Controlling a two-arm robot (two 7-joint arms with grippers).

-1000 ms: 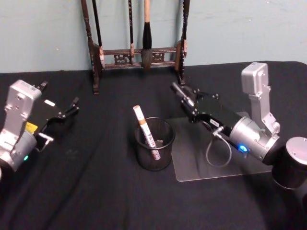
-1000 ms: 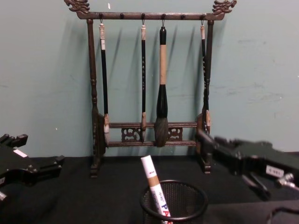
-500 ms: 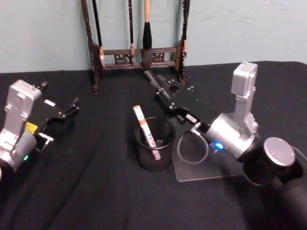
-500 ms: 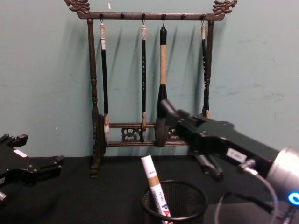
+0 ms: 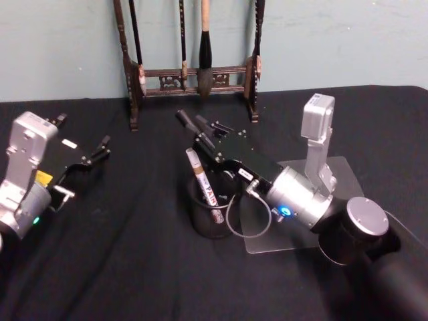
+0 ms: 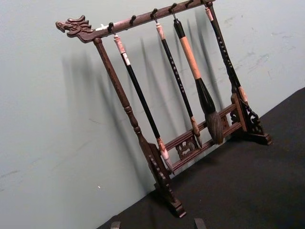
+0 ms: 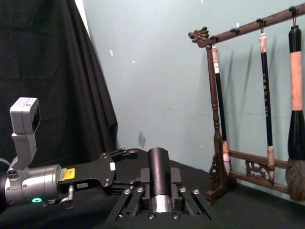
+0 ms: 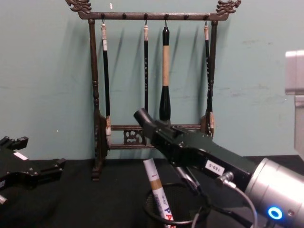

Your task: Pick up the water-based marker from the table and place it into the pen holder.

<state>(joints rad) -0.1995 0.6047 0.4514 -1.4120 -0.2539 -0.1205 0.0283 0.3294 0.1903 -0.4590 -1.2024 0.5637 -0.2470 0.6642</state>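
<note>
My right gripper (image 5: 208, 134) is shut on the water-based marker (image 5: 182, 119), a black cylinder with a silver band (image 7: 159, 174). The marker's rounded end (image 8: 142, 117) juts out past the fingers. It hangs in the air just above the far rim of the pen holder (image 5: 204, 224), a round black mesh cup partly covered by the arm. A white marker with a tan band (image 5: 199, 175) leans inside the cup (image 8: 156, 187). At the table's left, my left gripper (image 5: 83, 130) rests open and holds nothing.
A tall dark wooden brush rack (image 5: 194, 73) with several hanging brushes stands at the back against the green wall, close behind the right gripper. A clear plastic sheet (image 5: 344, 177) lies on the black tablecloth to the right of the cup.
My right gripper has swung left with the marker, from over the clear sheet to above the pen holder. The left arm has not moved.
</note>
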